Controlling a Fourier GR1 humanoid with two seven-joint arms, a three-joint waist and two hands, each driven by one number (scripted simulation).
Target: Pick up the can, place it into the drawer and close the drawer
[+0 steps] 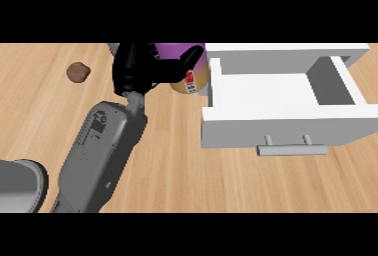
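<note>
Purple-topped can (186,75) clamped in the left hand (148,67), just left of the open drawer (280,122).
Fingers curl round it above the desk (184,170); lifting too low could knock the can on the drawer's near wall. Right hand unseen.

From my head camera, I saw a light wooden counter (184,175) carrying everything. A white open drawer unit (284,107) sat on it just right of the hand (148,67), its handle toward me. A small brown lump (78,72) lay on the wood left of the hand, well apart. A purple can was held in the hand, partly hidden.
</note>
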